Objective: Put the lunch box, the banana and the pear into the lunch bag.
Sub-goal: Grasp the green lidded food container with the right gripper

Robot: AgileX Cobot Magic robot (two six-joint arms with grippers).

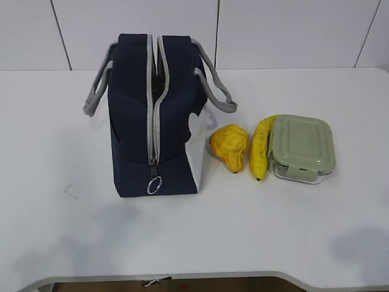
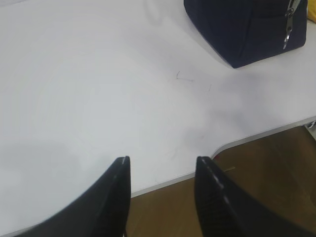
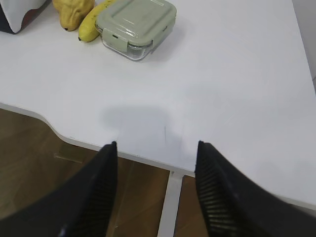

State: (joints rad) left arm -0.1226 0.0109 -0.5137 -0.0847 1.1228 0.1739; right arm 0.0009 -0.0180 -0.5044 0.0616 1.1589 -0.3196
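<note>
The navy lunch bag (image 1: 155, 115) stands upright left of centre, its grey zipper mostly shut with a gap at the top and a ring pull (image 1: 154, 185) low on the front. To its right lie the orange-yellow pear (image 1: 229, 146), the banana (image 1: 261, 148) and the lunch box (image 1: 302, 148) with its sage-green lid, side by side. The right wrist view shows the lunch box (image 3: 136, 25), banana (image 3: 93, 24) and pear (image 3: 73, 12) far ahead. My left gripper (image 2: 163, 160) and right gripper (image 3: 156, 144) are both open and empty over the table's front edge, out of the exterior view. The bag's corner (image 2: 247, 29) shows top right in the left wrist view.
The white table (image 1: 194, 237) has a curved front edge with a cut-out; brown floor shows below it in both wrist views. A white table leg (image 3: 170, 202) stands under the right gripper. A tiled wall runs behind the table.
</note>
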